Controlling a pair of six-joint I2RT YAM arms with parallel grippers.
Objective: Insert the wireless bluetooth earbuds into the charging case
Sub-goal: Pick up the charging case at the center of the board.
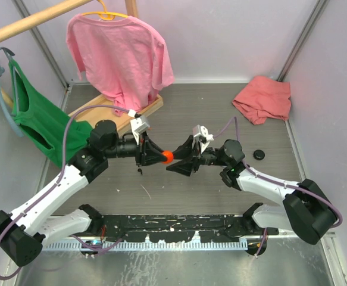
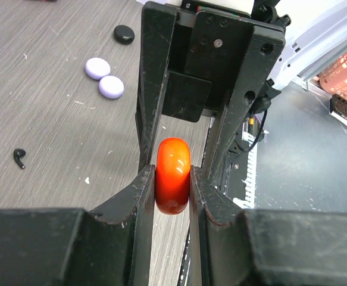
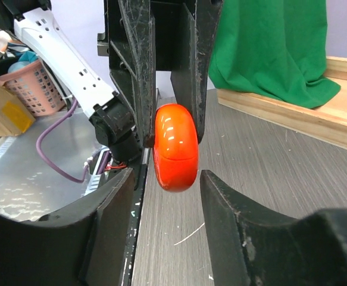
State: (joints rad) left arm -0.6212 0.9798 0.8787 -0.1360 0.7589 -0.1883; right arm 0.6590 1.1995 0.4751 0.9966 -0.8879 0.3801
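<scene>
My left gripper (image 1: 160,157) is shut on an orange-red round charging case (image 1: 168,156) and holds it edge-on above the table; its jaws press both flat sides (image 2: 173,176). My right gripper (image 1: 182,162) is open and faces it, with its jaws on either side of the case (image 3: 175,148) and a gap on each side. A black earbud (image 2: 19,157) lies on the table to the left. Two lilac round pieces (image 2: 105,77) lie side by side beyond it. No lilac or orange-red earbud is in view.
A black round case (image 1: 259,154) lies right of the right arm, also in the left wrist view (image 2: 124,34). A pink shirt (image 1: 119,53) and a green garment (image 1: 39,119) hang on a wooden rack at the back left. A folded red cloth (image 1: 262,98) lies at the back right.
</scene>
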